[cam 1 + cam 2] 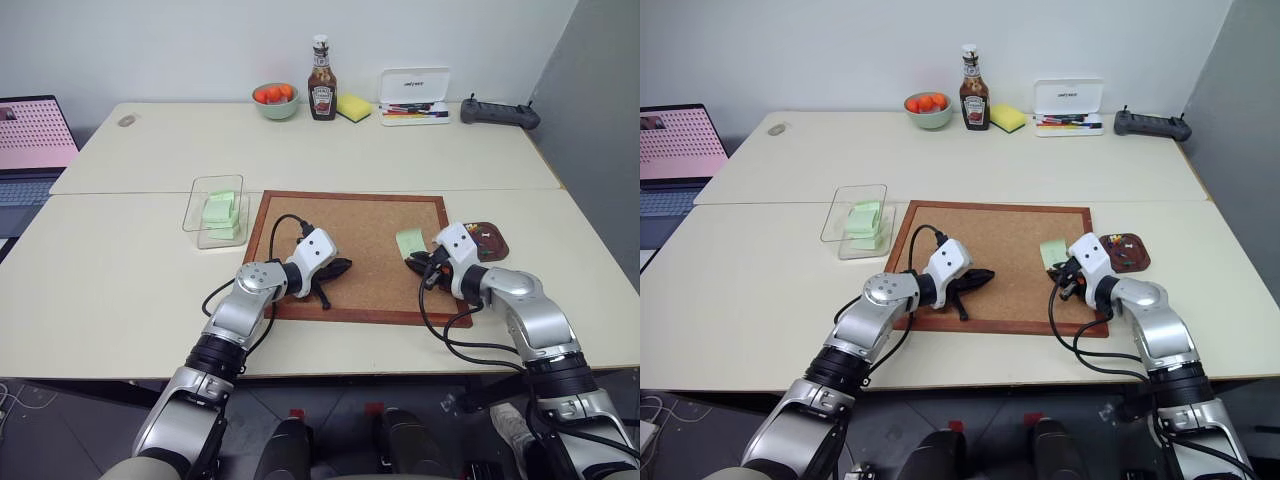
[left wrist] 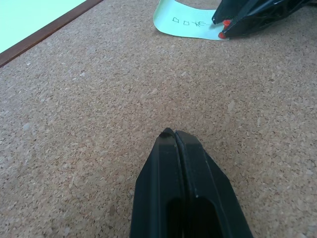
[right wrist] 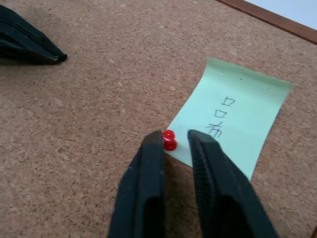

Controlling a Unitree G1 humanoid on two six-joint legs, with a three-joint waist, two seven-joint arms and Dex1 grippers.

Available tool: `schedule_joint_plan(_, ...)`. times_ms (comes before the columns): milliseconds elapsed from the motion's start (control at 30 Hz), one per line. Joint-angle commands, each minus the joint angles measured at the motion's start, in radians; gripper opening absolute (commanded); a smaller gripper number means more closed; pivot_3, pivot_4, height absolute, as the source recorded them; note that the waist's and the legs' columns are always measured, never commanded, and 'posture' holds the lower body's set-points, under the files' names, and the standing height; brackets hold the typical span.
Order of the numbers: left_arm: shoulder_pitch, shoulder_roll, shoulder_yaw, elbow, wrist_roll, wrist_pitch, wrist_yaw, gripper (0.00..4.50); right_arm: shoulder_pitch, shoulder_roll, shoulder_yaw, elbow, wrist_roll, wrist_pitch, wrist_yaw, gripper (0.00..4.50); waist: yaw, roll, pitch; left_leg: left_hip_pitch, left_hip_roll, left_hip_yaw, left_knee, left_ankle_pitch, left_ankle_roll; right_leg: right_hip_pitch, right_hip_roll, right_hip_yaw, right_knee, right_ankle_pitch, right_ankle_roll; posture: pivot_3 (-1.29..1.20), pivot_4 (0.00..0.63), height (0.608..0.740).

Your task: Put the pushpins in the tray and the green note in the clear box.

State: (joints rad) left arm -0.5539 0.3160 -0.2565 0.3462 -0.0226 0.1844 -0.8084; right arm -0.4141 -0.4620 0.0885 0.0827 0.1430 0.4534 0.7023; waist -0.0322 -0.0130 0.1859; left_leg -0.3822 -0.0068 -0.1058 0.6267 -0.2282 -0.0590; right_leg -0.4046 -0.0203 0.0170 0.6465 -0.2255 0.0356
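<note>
Pale green and rectangular, the thin paper note lay on the brown-framed cork board, pinned at one corner by a red-headed pushpin. The right gripper had its fingers narrowly apart around that pin. The left gripper rested closed on the cork. A small dark brown tray sat beside the board, the clear plastic box opposite on the counter.

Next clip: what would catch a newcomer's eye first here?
The right claw at a red pushpin stuck in the corner of a pale green paper note on the brown cork board. Its fingers flank the pin, with a gap beside it. The left claw rests shut mid-board.
</note>
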Motion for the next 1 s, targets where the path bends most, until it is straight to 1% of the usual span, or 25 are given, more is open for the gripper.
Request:
schedule_joint_plan(33, 0.044, 0.011, -0.048, 0.036, 0.041, 0.033, -0.015, 0.00, -0.014, -0.011, -0.017, -0.052, 0.015, -0.003, 0.008, 0.02, 0.000, 0.000, 0.000, 0.000, 0.000, 0.000, 0.000, 0.000, 0.000, 0.000, 0.000, 0.000, 0.000, 0.000, 0.000, 0.00, 0.150, 0.740)
schedule_joint_plan(600, 0.043, 0.007, -0.044, 0.041, 0.040, 0.027, -0.003, 0.00, -0.088, -0.067, -0.023, -0.185, 0.040, 0.004, 0.072, 0.02, -0.001, 0.000, 0.000, 0.000, 0.000, 0.000, 0.000, 0.000, 0.000, 0.000, 0.000, 0.000, 0.000, 0.000, 0.000, 0.00, 0.150, 0.740)
schedule_joint_plan(800, -0.001, -0.017, 0.030, 0.030, -0.026, 0.068, 0.019, 0.00, -0.090, -0.095, 0.011, -0.194, 0.011, -0.031, 0.088, 0.02, 0.000, 0.000, 0.000, 0.000, 0.000, 0.000, 0.000, 0.000, 0.000, 0.000, 0.000, 0.000, 0.000, 0.000, 0.000, 0.00, 0.150, 0.740)
schedule_joint_plan(900, -0.014, -0.035, 0.097, -0.024, -0.101, 0.129, 0.028, 0.00, -0.088, -0.102, 0.028, -0.189, -0.009, -0.055, 0.090, 0.02, 0.000, -0.001, 0.000, 0.000, 0.000, 0.000, 0.000, 0.000, 0.000, 0.000, 0.000, 0.000, 0.000, 0.000, 0.000, 0.00, 0.150, 0.740)
schedule_joint_plan(967, -0.017, -0.051, 0.155, -0.084, -0.168, 0.200, 0.050, 0.37, -0.085, -0.102, 0.034, -0.186, -0.020, -0.067, 0.092, 0.00, -0.001, -0.002, 0.001, 0.000, 0.000, 0.000, 0.001, 0.000, 0.000, 0.000, 0.000, 0.000, 0.000, 0.000, 0.000, 0.00, 0.150, 0.740)
schedule_joint_plan(1000, -0.016, -0.055, 0.171, -0.104, -0.185, 0.223, 0.057, 0.46, -0.084, -0.102, 0.035, -0.186, -0.021, -0.071, 0.092, 0.00, -0.002, -0.002, 0.001, -0.001, 0.000, 0.000, 0.001, 0.000, 0.000, -0.001, 0.000, 0.000, 0.000, 0.000, 0.000, 0.00, 0.150, 0.740)
